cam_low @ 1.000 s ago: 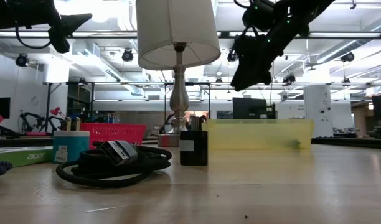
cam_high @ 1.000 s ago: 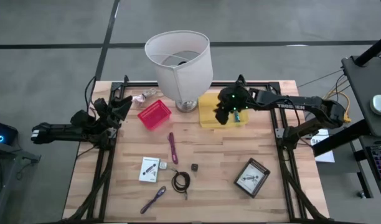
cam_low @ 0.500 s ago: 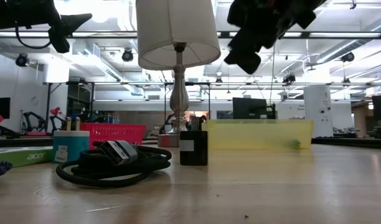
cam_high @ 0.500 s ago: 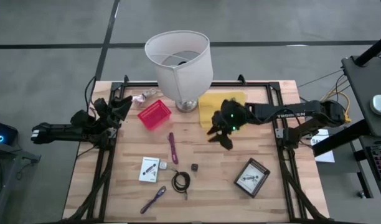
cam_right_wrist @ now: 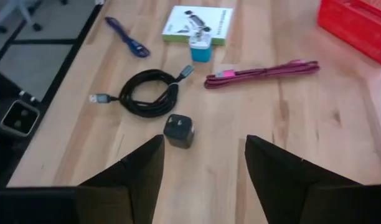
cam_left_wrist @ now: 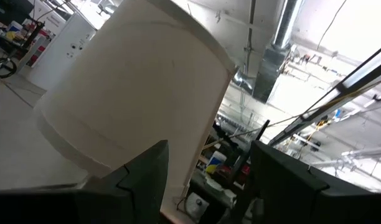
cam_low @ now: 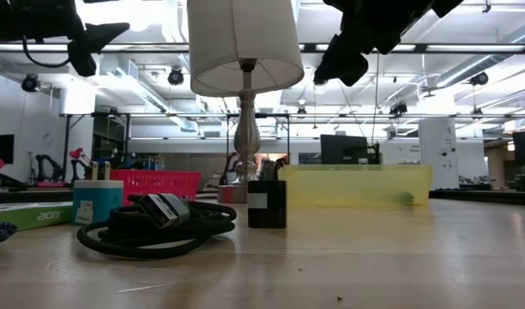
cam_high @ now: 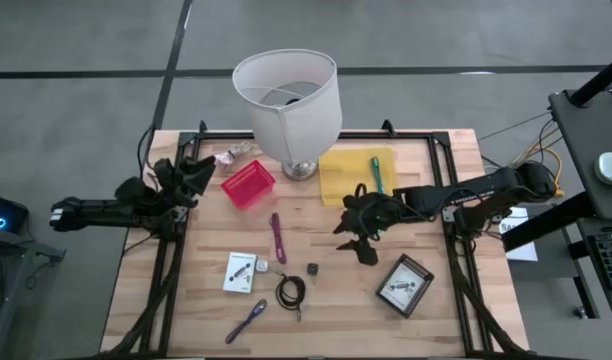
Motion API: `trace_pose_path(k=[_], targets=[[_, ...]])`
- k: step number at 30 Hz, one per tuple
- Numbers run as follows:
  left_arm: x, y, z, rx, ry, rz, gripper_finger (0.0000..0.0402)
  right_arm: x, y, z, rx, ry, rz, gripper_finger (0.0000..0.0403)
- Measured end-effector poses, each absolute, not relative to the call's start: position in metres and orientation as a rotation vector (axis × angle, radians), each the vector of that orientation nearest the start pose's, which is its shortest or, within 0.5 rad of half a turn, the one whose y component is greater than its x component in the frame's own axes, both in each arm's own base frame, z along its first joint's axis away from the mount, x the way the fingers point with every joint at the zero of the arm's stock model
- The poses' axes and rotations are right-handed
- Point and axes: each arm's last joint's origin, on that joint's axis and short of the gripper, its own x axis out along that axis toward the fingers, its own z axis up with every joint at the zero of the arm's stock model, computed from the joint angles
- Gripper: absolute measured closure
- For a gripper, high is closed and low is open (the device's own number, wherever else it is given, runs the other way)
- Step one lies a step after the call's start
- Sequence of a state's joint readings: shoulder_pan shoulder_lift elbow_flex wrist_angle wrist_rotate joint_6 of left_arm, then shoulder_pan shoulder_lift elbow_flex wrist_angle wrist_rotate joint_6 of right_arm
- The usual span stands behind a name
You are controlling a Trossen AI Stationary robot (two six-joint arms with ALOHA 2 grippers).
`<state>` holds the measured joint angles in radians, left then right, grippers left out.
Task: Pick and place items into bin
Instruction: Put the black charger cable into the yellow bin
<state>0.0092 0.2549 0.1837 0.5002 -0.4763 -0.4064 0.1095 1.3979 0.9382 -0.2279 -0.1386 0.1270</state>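
My right gripper [cam_high: 354, 238] hangs open above the table's middle, between the yellow bin [cam_high: 346, 185] and the tiny black cube [cam_high: 312, 269]. In its wrist view the cube [cam_right_wrist: 179, 130] sits just ahead of the open fingers, with the coiled black cable [cam_right_wrist: 150, 93] beyond it. A teal pen [cam_high: 376, 172] lies in the bin. One bundled purple cable [cam_high: 277, 237] lies at mid-table, a blue one near the near edge, beside a white packet [cam_high: 241, 272]. My left gripper [cam_high: 191, 175] waits open at the left edge, facing the lampshade [cam_left_wrist: 128, 99].
The white lamp [cam_high: 286, 100] stands at the far edge beside a red basket [cam_high: 248, 184] and a crumpled pink wrapper [cam_high: 234, 154]. A dark flat box [cam_high: 404, 285] lies near the right front. In the low view the right gripper [cam_low: 331, 69] is high above the cube [cam_low: 266, 203].
My right gripper has moved from above the yellow bin toward the table's near edge and a little left, toward the black cube, staying high. The teal pen now shows uncovered in the bin. The left arm and the loose items have kept still.
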Motion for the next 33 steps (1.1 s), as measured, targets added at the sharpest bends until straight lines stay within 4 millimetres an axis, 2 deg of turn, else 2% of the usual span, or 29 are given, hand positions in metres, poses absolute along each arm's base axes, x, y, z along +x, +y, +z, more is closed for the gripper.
trace_pose_path(k=[10,14,20,28,33], targets=[[0.100,0.014,0.248,-0.489,-0.477,0.395,0.0191,0.293,0.038,0.248,0.152,0.698,0.181,0.0177],[0.099,0.014,0.248,-0.489,-0.478,0.395,0.0191,0.301,0.043,0.246,0.115,0.646,0.211,0.0179],[0.100,0.014,0.247,-0.484,-0.468,0.396,0.0191,0.321,0.060,0.243,0.027,0.550,0.341,0.0179],[0.102,0.014,0.245,-0.484,-0.457,0.400,0.0191,0.359,0.071,0.220,0.003,0.631,0.380,0.0179],[0.103,0.014,0.245,-0.484,-0.455,0.400,0.0191,0.388,0.080,0.212,-0.022,0.640,0.528,0.0180]])
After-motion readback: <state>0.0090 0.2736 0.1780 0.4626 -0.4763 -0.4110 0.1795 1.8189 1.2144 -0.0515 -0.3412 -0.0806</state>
